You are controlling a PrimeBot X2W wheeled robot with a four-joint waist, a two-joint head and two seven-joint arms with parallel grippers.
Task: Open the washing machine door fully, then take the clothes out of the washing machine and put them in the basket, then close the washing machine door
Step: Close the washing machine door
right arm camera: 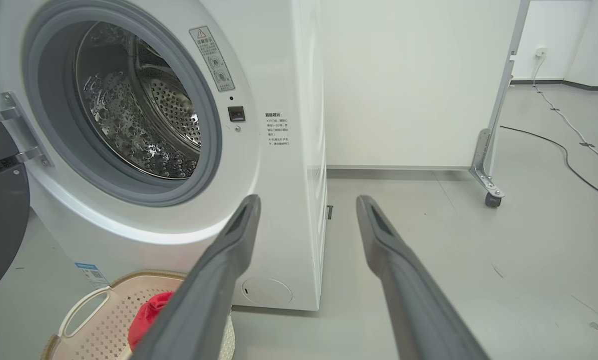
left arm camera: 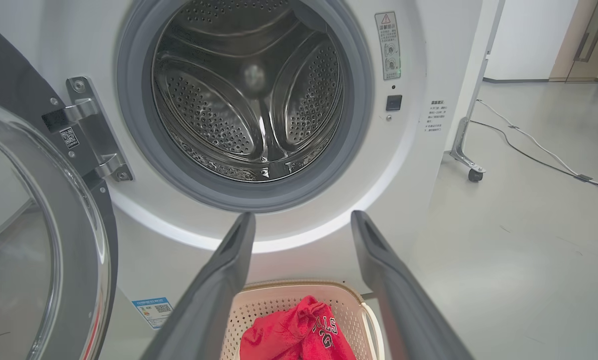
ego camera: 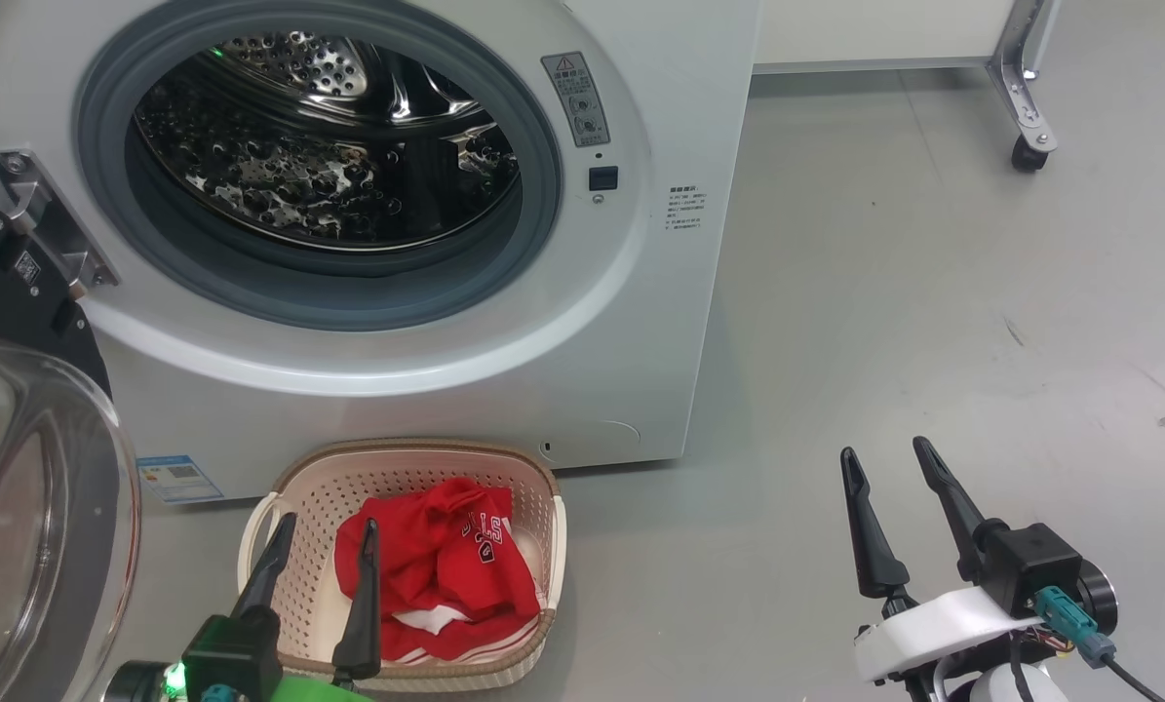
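The round black door (ego camera: 26, 292) stands swung open at the left, its clear glass bowl bulging out. In the white washing machine (ego camera: 582, 370), the perforated steel drum (ego camera: 319, 146) gleams inside a grey rubber ring. On the floor (ego camera: 933, 322) just in front sits the cream perforated basket (ego camera: 407, 451), and the crumpled red clothes (ego camera: 436, 565) lie inside it. The left end effector (ego camera: 330, 522) hovers over the basket's near side, its fingers spread wide and gripping nothing. The right end effector (ego camera: 884, 448) hangs over bare floor, equally wide and holding nothing.
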